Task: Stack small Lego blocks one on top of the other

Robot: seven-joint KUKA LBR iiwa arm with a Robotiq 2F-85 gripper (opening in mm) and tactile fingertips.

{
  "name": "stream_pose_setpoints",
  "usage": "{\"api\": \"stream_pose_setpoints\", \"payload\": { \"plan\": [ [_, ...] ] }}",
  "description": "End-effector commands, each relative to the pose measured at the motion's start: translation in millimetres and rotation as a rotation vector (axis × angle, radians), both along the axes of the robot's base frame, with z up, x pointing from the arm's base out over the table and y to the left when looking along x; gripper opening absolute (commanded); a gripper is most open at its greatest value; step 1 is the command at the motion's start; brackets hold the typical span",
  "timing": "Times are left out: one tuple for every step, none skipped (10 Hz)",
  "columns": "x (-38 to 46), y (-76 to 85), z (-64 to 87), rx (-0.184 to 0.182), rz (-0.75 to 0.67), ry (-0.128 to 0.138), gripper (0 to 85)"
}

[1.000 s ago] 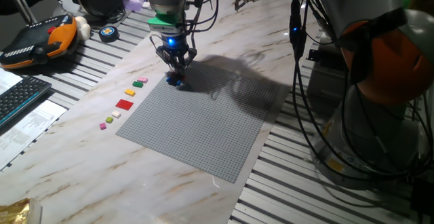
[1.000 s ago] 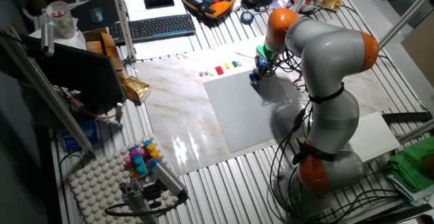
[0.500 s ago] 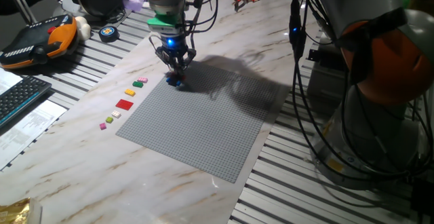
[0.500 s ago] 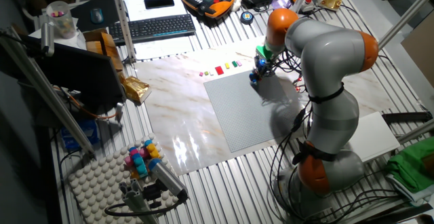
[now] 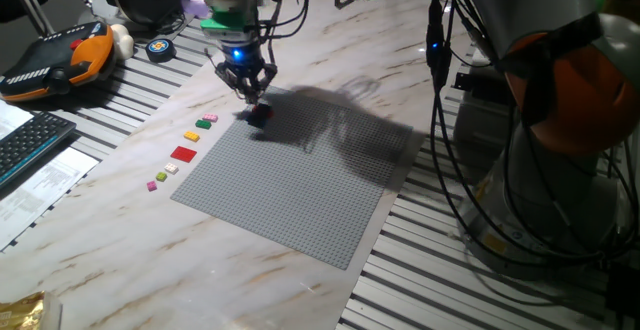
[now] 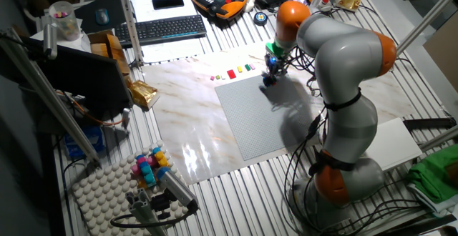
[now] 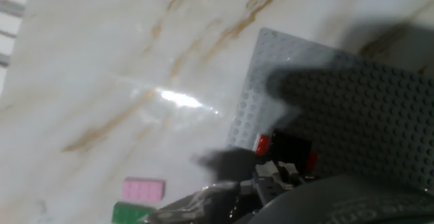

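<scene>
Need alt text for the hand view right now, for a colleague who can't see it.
A small stack of red and black bricks sits near the corner of the grey studded plate, just ahead of the blurred tool. Pink and green pieces lie on the marble tabletop.

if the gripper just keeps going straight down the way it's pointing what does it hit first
Most likely the small dark and red Lego stack sitting at the corner of the grey studded plate. The gripper hangs just above it, fingers pointing down; exact alignment is hard to judge.
</scene>
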State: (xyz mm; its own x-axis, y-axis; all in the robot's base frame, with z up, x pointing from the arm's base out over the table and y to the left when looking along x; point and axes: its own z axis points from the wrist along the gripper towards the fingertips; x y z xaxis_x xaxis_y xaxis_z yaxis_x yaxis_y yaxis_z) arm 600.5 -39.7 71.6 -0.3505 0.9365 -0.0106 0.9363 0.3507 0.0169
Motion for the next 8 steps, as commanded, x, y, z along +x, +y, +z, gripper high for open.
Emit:
{"api": "stream_pose_setpoints", "payload": {
  "plan": [
    [3.1,5.2,4.8,0.004,0.001,-0.001,0.7],
    [5.5,10.2,12.5,0.016,0.018,0.004,0.7],
    [5.7,13.5,19.7,0.023,0.058,0.014,0.7],
    [4.2,18.9,28.6,0.029,0.109,0.024,0.7],
    [3.4,25.7,36.4,0.033,0.14,0.03,0.7],
    [3.2,34.3,44.5,0.033,0.169,0.038,0.7],
    [1.8,43.9,53.5,0.032,0.212,0.043,0.7],
    [-1.7,54.7,63.7,0.043,0.275,0.042,0.7]
  ]
}}
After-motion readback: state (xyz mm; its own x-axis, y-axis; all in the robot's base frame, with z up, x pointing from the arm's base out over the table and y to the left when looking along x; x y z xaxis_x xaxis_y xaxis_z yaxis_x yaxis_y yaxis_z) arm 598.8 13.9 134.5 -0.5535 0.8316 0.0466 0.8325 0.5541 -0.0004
